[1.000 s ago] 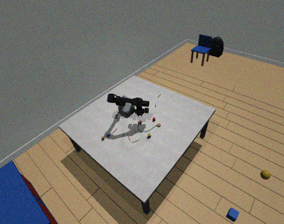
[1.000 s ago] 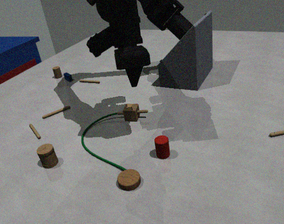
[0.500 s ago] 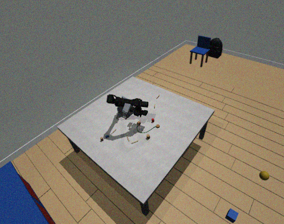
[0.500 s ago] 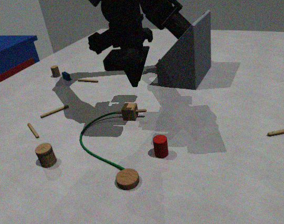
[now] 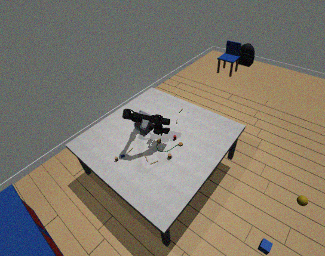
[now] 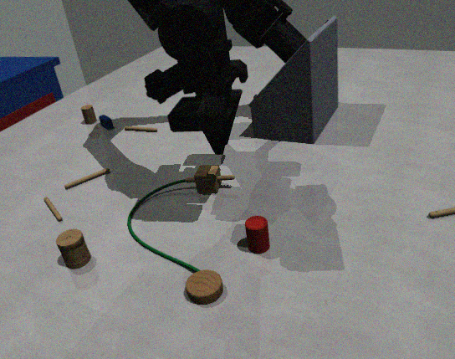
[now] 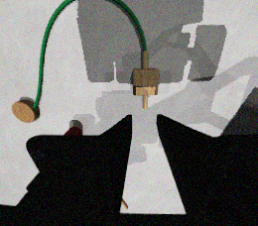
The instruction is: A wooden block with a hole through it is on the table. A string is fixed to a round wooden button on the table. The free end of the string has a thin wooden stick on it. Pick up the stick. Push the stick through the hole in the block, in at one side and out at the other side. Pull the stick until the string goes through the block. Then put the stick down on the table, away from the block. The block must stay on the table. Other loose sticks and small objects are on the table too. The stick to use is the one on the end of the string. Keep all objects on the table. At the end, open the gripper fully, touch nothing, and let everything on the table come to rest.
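The wooden block (image 5: pixel 159 141) (image 6: pixel 207 181) (image 7: pixel 145 78) stands on the table. The stick (image 6: pixel 227 177) (image 7: pixel 145 102) sits through its hole: one end sticks out at one side. Its other end, with the green string (image 5: pixel 168 151) (image 6: pixel 132 231) (image 7: pixel 42 64), shows at the opposite side. The string curves to the round wooden button (image 5: pixel 180 144) (image 6: pixel 204 285) (image 7: pixel 25 110). My gripper (image 6: pixel 219 153) (image 7: pixel 144 118) is partly open and empty, above the table near the block. In the wrist view the stick's free end points toward the gap between the fingertips.
A red cylinder (image 5: pixel 174 137) (image 6: pixel 258 235) and a wooden cylinder (image 5: pixel 169 156) (image 6: pixel 74 249) stand nearby. Several loose sticks lie around, including one (image 6: pixel 86 179) at left and one (image 6: pixel 448 212) at right. A small blue piece (image 6: pixel 106 121) and the grey arm mount (image 6: pixel 293 97) are farther back.
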`<state>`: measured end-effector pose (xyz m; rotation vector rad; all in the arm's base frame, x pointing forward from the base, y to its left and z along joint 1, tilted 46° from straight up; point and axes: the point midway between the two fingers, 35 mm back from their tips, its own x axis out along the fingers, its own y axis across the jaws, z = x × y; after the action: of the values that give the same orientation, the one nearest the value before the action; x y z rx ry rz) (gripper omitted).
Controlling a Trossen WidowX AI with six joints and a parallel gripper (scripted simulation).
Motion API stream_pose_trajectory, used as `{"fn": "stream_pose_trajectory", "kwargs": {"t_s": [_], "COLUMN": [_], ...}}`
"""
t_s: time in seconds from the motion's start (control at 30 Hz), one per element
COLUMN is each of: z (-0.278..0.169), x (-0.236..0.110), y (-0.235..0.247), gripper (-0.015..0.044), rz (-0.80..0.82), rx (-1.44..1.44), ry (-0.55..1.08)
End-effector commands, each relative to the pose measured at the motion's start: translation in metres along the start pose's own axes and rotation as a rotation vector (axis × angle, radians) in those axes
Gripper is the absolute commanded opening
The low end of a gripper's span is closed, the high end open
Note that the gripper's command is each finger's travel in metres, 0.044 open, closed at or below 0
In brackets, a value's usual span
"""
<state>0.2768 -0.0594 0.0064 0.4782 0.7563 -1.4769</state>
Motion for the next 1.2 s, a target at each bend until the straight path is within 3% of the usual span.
{"fn": "stream_pose_trajectory", "kwargs": {"t_s": [0.0, 1.17], "z": [0.000, 0.002], "x": [0.008, 0.058], "y": [-0.002, -0.006], "gripper": [0.0122, 0.0122], "rz": [-0.006, -0.008], "rx": [-0.008, -0.008], "ry": [-0.004, -0.011]}}
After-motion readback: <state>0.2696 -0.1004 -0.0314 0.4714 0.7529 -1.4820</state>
